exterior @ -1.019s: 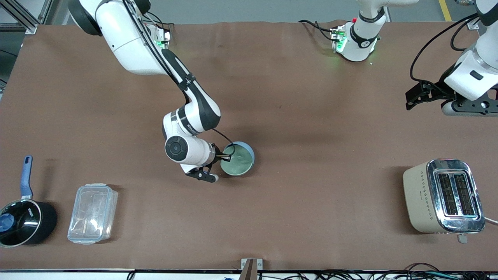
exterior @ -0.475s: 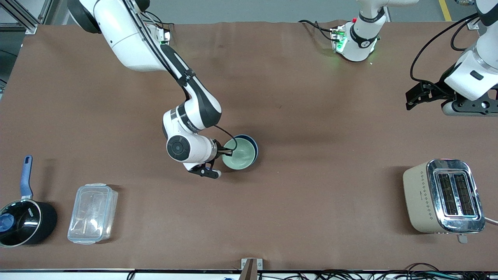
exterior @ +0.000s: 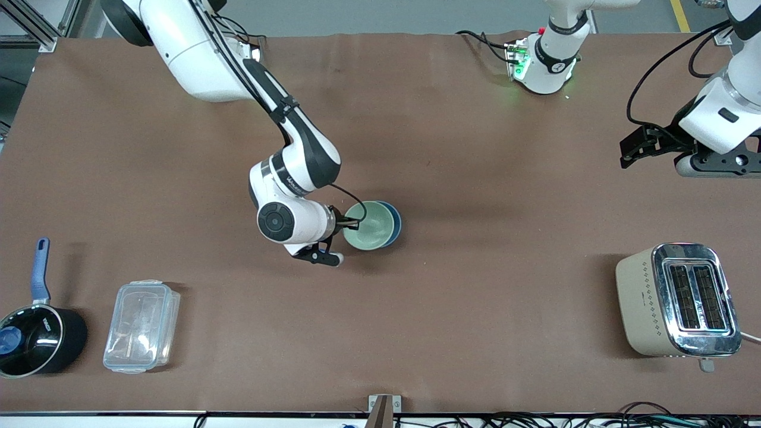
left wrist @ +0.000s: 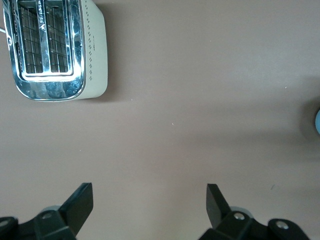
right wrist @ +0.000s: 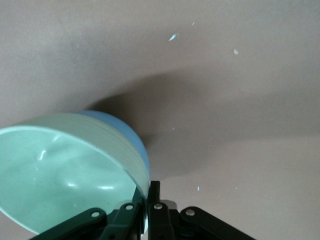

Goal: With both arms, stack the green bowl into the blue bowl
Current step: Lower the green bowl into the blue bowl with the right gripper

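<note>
Right gripper (exterior: pixel 351 224) is clamped on the green bowl's (exterior: pixel 370 226) rim — one finger inside, one outside, clear in the right wrist view. The bowl sits in the blue bowl (exterior: pixel 394 223), centre of frame in the front view, tilted; only a crescent of blue shows at its edge toward the left arm's end of the table. In the right wrist view the green bowl (right wrist: pixel 65 170) leans, with the blue bowl (right wrist: pixel 131 137) showing under its raised edge.

Step in hand, as I judge it: seat and release. Level the wrist so the green rim sits parallel to the blue one, then spread the fingers slowly and lift straight up — any sideways pull would likely drag both bowls. Glossy surfaces, so expect sliding if released while tilted.

Left gripper (exterior: pixel 639 145) waits spread wide and empty over bare table at the right edge of the frame; its fingers (left wrist: pixel 80 202) frame only the cloth in the left wrist view.

Containers: the saucepan (exterior: pixel 38 339), lower left, has a glass lid with a blue knob. The clear box (exterior: pixel 141 326) beside it is lidded and looks empty. The toaster's (exterior: pixel 678 300) slots, lower right, are empty.
</note>
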Available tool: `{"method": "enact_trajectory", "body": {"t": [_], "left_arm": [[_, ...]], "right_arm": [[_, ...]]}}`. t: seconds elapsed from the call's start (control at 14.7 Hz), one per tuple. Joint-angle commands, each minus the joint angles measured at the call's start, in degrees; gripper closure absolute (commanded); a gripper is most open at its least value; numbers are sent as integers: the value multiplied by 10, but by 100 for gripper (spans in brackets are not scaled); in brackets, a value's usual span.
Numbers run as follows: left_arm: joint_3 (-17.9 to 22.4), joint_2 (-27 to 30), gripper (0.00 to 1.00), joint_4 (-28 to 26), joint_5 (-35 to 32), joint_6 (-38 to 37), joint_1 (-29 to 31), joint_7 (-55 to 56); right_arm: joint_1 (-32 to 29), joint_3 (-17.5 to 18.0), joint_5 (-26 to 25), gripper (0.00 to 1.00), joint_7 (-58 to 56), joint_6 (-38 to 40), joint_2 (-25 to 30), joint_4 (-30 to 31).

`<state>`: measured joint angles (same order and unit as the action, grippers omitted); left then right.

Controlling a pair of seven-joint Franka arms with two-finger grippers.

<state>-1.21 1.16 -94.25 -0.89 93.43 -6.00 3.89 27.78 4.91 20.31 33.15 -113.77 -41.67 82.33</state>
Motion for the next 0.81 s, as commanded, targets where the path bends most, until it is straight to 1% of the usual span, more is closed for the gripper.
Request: {"method": "enact_trajectory", "body": {"t": [0.0,0.14,0.54,0.61,0.68,0.75], "left_arm": [[3,6,0,-4,11,2,-1,-1],[3,6,0,-4,11,2,-1,-2],[4,6,0,-4,11,1,-1,-2],[4,6,0,-5,11,2,0,-2],[4,6,0,-4,11,1,-1,-2],[4,6,0,-4,11,1,-1,-3]], "right_arm": [[0,4,16,98,-9,9,16,15],[-2,16,16,98,-9,9,16,16],[-2,17,16,95,-11,8,13,20],[-2,17,16,90,-11,8,13,20],[-1,17,16,63,-11,8,13,20],[0,17,16,12,-11,8,13,20]]}}
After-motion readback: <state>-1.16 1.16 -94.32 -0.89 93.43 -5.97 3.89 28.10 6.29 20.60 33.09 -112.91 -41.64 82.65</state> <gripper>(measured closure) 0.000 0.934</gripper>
